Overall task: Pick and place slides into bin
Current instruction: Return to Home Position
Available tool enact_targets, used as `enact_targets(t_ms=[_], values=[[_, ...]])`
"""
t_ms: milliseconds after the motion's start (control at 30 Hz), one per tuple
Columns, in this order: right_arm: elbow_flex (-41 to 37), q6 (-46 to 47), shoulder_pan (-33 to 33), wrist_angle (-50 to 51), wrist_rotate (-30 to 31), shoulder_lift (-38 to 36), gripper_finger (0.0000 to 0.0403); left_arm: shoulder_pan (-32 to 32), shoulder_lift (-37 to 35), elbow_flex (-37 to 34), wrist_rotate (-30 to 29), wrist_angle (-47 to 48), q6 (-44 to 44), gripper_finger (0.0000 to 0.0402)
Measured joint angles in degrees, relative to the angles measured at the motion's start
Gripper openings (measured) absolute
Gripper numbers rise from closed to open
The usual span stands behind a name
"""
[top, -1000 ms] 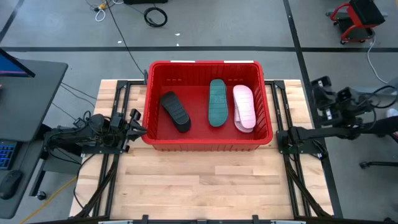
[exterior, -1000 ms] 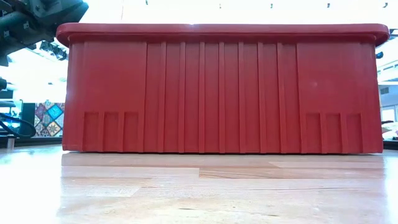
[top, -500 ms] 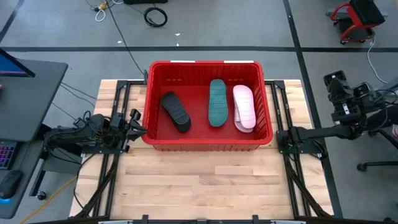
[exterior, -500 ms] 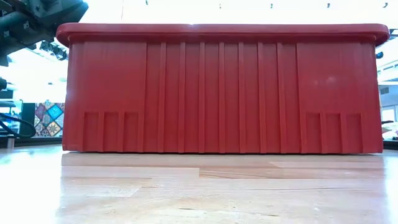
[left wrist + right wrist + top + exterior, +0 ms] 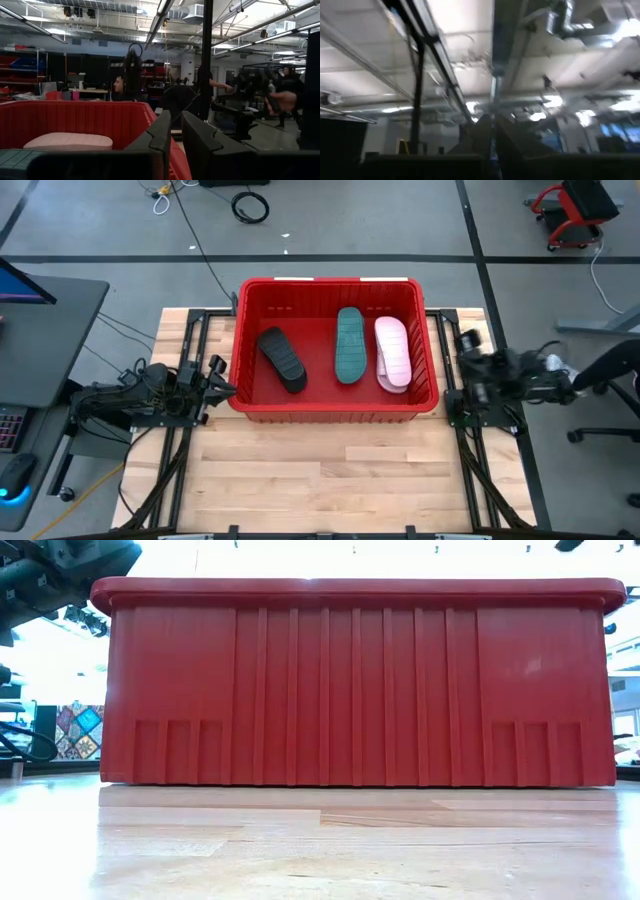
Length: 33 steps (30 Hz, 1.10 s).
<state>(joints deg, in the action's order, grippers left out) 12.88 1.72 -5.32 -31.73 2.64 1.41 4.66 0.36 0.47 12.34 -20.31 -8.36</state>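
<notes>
The red bin (image 5: 325, 281) stands on the far half of the wooden table and fills the low view (image 5: 350, 680). Three slides lie flat on its floor: a black one (image 5: 283, 358) at the left, a teal one (image 5: 349, 344) in the middle, a pale pink one (image 5: 392, 352) at the right. The pink slide (image 5: 67, 141) and the teal slide (image 5: 15, 156) also show in the left wrist view. My left gripper (image 5: 228, 388) rests slightly open just outside the bin's left wall. My right gripper (image 5: 463, 338) is shut outside the right wall and points upward. Neither holds anything.
Bare wooden table (image 5: 320, 470) lies in front of the bin. A desk (image 5: 50, 330) stands left of the table, cables (image 5: 250, 205) lie on the floor behind it, and a red stool (image 5: 575, 210) is at the far right. A person (image 5: 119, 85) is in the room beyond.
My right gripper has come in from beyond the table's right edge toward the bin's right wall, has sunk, and has tipped further upward. It has stayed shut. The bin, the slides and my left arm have kept still.
</notes>
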Motion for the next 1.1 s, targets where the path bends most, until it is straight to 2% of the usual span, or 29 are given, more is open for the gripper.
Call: enact_targets(t_ms=[233,333,567,867,1100], values=[[-11.1,3.8,0.0,-0.9,9.1,0.0,0.0030,0.0,0.0,0.0,0.0,0.0,0.0,0.0059],[-12.0,4.9,0.0,2.6,11.2,0.0,0.0030,0.0,0.0,0.0,0.0,0.0,0.0,0.0057],[-12.3,2.8,0.1,5.4,10.9,0.0,0.0030,0.0,0.0,0.0,0.0,0.0,0.0,0.0048],[-12.2,2.7,0.1,12.1,9.4,-0.1,0.0030,0.0,0.0,0.0,0.0,0.0,0.0,0.0059],[-11.9,-3.3,0.0,12.9,8.9,0.0,0.0030,0.0,0.0,0.0,0.0,0.0,0.0,0.0052]])
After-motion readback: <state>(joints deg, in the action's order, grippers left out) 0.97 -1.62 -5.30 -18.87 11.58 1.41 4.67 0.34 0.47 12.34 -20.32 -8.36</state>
